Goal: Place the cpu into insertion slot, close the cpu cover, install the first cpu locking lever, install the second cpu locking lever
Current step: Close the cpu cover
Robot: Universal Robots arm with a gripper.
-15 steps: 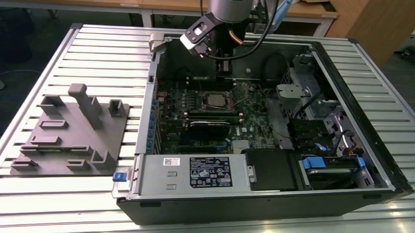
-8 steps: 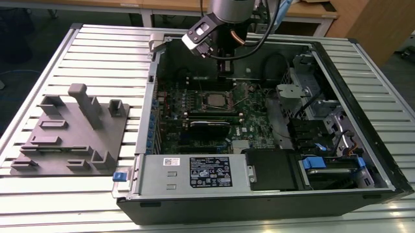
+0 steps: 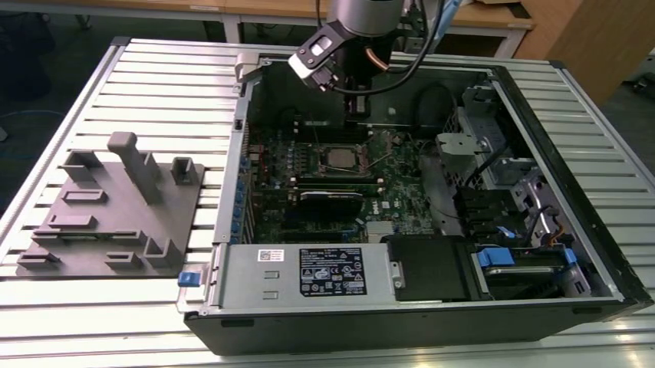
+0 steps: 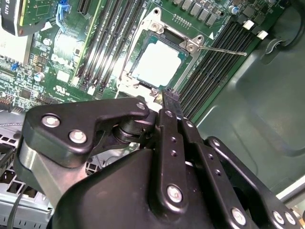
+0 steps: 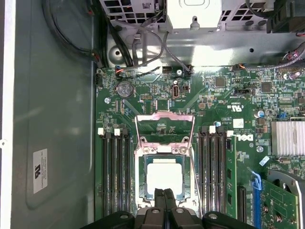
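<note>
**Cpu in the slot, my claw closed at its edge**

My claw (image 5: pixel 164 194) is closed, the fingers pressed together and holding nothing. The cpu (image 5: pixel 164 175) lies flat in the insertion slot (image 5: pixel 142 182), just beyond my fingertips. One thin locking lever (image 4: pixel 224 49) sticks out sideways from the socket.

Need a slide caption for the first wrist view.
Shut gripper at the cpu cover, cpu seated in its socket, green motherboard around.

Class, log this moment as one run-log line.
end effector: shut, near socket edge | chip: in socket | cover: raised off chip | levers: state unclear
</note>
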